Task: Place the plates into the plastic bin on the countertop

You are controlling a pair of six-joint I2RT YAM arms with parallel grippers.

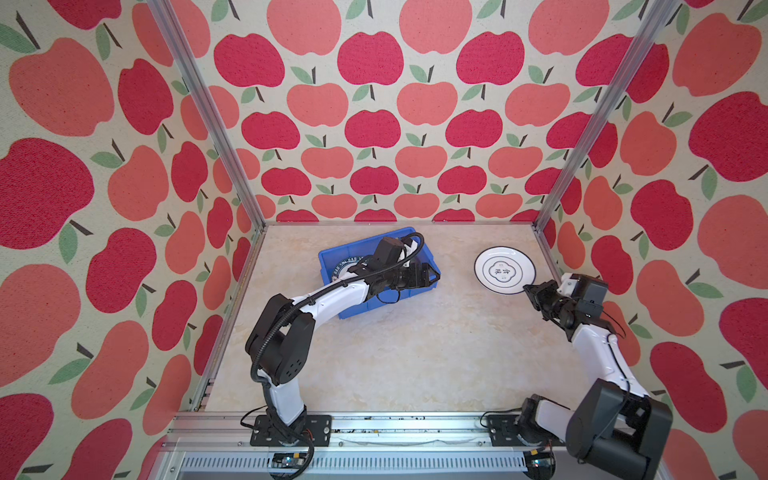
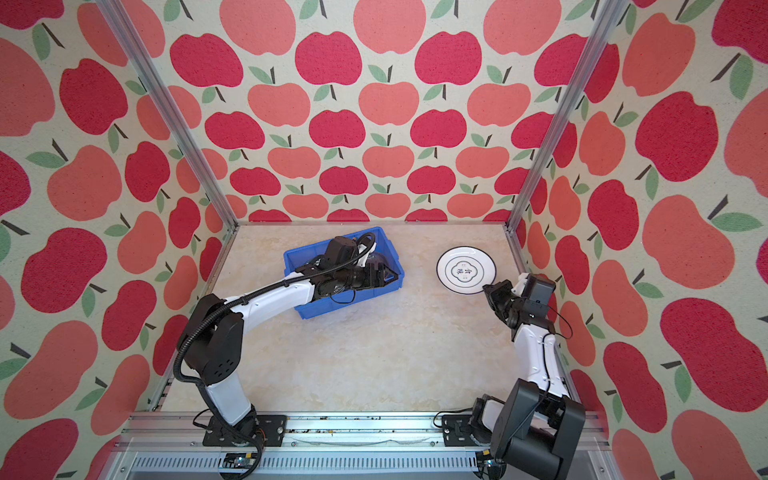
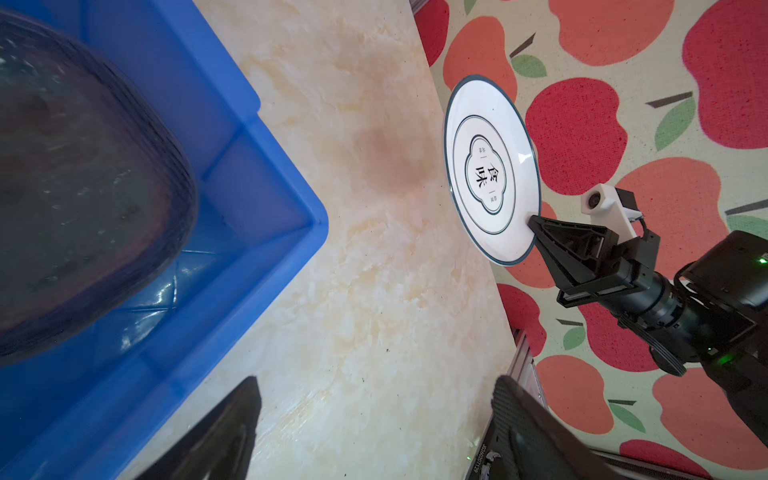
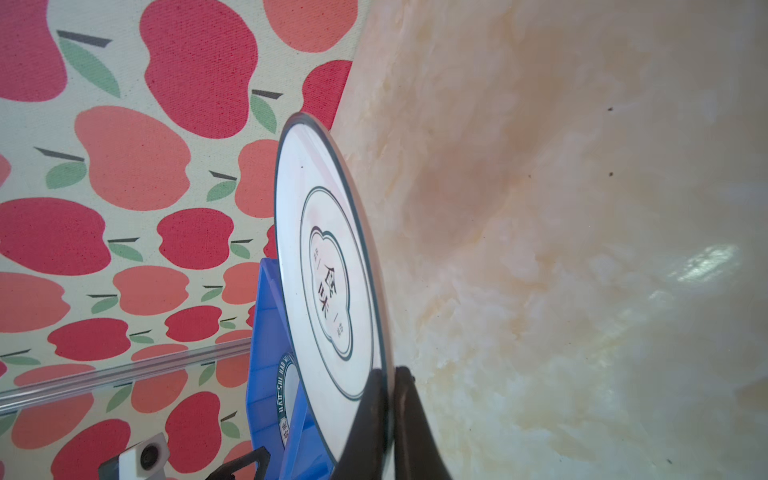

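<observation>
Presently on or above the marble-patterned surface [image 1: 415, 353]:
- Blue plastic bin [image 1: 357, 309] [image 2: 328, 307], left of centre in both top views. It holds a clear textured glass plate [image 3: 83, 187] and a white plate with a dark lettered rim [image 4: 286, 386].
- White emblem plate [image 1: 505, 270] [image 2: 466, 270], outside the bin and well to its right, near the apple-patterned wall [image 3: 582, 133].
- Right gripper [image 1: 528, 289] [image 4: 388, 386], fingers pinched on the emblem plate's near rim. The far rim is clear of the surface.
- Left gripper [image 3: 378, 380], fingers spread wide and empty, over the bin's end nearest the emblem plate.
</observation>
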